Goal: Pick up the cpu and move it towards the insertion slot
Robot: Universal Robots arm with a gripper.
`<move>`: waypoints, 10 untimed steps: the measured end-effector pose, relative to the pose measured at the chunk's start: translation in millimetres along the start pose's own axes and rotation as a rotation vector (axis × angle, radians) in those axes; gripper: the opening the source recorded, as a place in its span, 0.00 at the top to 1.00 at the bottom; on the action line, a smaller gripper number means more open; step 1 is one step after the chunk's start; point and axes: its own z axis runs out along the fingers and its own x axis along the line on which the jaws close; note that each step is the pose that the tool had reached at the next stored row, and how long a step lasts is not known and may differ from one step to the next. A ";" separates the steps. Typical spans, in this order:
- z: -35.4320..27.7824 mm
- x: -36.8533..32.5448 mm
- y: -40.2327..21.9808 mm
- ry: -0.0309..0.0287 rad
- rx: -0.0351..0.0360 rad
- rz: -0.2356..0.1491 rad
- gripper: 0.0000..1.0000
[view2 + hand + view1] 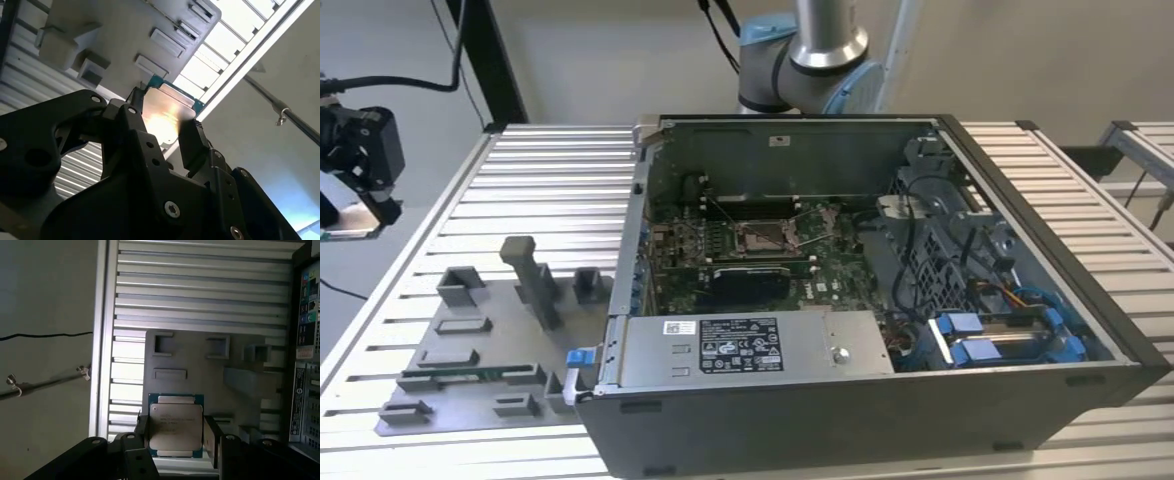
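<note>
Black fingers [211, 437] up close in the first wrist view: our gripper [176, 436] is clamped on 2 opposite edges of the cpu [176, 415]. It hangs out by the table [547, 170] edge on the exterior view's left, well apart from the insertion slot [767, 235]. We'd carry it level and high enough to clear the case wall [640, 200]. There's open air above the gray fixture plate [467, 400], but it's tighter inside the case, with cables near the slot.

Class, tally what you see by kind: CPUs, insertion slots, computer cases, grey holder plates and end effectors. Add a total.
cpu: 1
insertion slot: 1
computer case: 1
grey holder plate: 1
end effector: 1
Total: 5
</note>
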 end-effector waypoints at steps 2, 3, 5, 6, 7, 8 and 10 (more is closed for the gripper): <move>-0.1 -0.4 0.0 0.0000 0.0000 0.000 1.00; -0.2 -3.9 -0.1 0.0005 0.0002 0.000 1.00; -0.1 -12.7 -0.5 0.0031 0.0000 0.000 1.00; -0.2 -17.4 -0.7 0.0046 0.0001 0.000 1.00; -0.1 -21.8 -0.9 0.0056 -0.0001 0.000 1.00; -0.1 -26.6 -1.1 0.0065 -0.0002 0.000 1.00; -0.1 -35.6 -1.5 0.0079 -0.0002 0.000 1.00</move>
